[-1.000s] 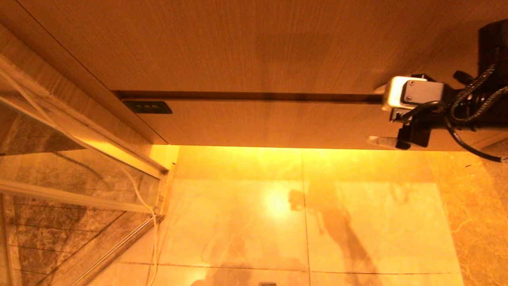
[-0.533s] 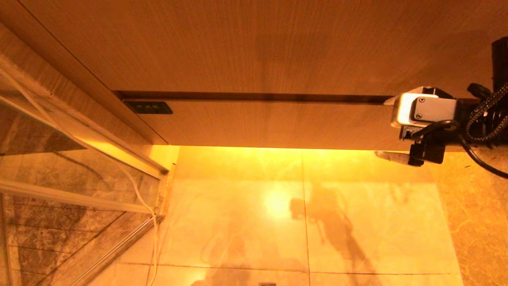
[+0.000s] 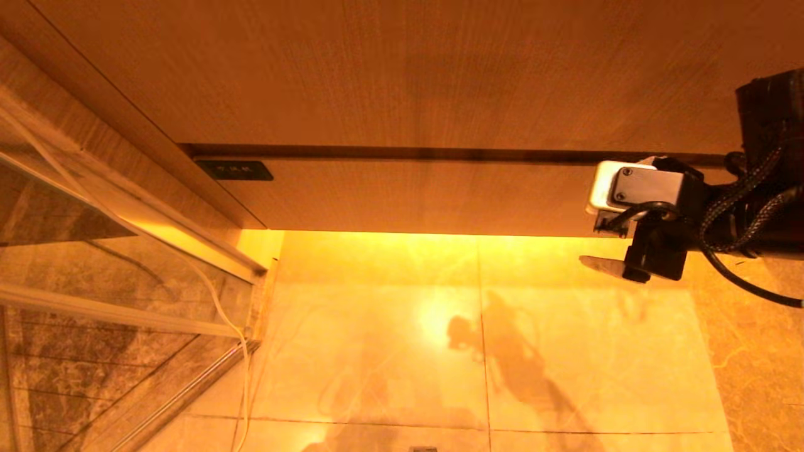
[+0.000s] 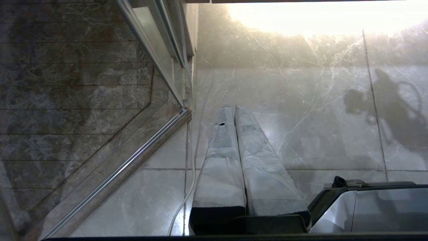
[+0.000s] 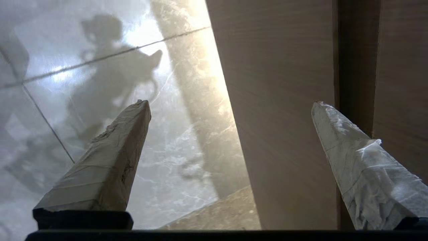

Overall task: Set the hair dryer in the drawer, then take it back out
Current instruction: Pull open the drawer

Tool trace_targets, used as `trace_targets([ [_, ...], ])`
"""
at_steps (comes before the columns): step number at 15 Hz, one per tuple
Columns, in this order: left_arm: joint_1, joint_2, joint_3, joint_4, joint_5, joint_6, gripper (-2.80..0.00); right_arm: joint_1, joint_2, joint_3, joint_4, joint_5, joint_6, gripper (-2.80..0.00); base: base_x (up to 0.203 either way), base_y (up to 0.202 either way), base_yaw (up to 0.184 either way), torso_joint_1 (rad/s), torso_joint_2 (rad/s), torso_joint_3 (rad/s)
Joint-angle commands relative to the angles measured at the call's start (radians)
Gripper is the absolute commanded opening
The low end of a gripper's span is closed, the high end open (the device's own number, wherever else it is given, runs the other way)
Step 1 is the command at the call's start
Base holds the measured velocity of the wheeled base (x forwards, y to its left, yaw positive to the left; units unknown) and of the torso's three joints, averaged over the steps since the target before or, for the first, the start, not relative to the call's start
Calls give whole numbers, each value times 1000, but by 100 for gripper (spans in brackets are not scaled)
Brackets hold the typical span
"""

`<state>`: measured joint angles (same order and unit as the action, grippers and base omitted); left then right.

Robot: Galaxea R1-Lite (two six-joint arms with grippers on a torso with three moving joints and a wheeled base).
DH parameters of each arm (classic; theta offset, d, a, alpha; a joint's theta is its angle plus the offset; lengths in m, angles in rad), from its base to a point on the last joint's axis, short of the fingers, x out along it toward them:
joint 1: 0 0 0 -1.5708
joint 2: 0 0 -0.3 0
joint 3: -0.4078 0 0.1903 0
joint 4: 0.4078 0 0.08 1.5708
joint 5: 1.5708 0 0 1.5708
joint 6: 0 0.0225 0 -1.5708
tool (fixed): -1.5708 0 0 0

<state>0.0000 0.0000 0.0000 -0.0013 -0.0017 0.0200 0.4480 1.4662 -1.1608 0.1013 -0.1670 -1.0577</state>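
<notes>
Lowered since earlier, the right gripper [image 3: 597, 242] spreads its fingers [image 5: 110, 157] wide, straddling the closed drawer [image 3: 414, 194] front's lower edge.

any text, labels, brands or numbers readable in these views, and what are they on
Dark label plate at the left end of the drawer front, head view: a few small pale marks, too small and blurred to read.
Right pincer and its wrist housing: no readable text.
Left pincer, floor tiles, wood countertop: no text visible.
So nothing legible in any view.
</notes>
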Motion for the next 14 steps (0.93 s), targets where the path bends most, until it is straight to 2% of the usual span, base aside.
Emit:
trace_targets([
  [1,0,0,2,0,0,0,-280,34,37,3,-30,-25,27,0,0,0,0,0,0,0],
  [4,0,0,2,0,0,0,-280,38,56,56,-149,-13,36,0,0,0,0,0,0,0],
  [5,0,0,2,0,0,0,-280,38,59,77,-190,21,39,0,0,0,0,0,0,0],
  [7,0,0,2,0,0,0,-280,21,49,107,-212,171,42,0,0,0,0,0,0,0],
  [9,0,0,2,0,0,0,-280,-46,26,126,-215,342,35,0,0,0,0,0,0,0],
  [10,0,0,2,0,0,0,-280,-73,12,136,-217,372,24,0,0,0,0,0,0,0],
  [12,0,0,2,0,0,0,-280,-104,5,139,-220,380,-28,0,0,0,0,0,0,0],
  [14,0,0,2,0,0,0,-280,-124,9,136,-224,407,-34,0,0,0,0,0,0,0],
])
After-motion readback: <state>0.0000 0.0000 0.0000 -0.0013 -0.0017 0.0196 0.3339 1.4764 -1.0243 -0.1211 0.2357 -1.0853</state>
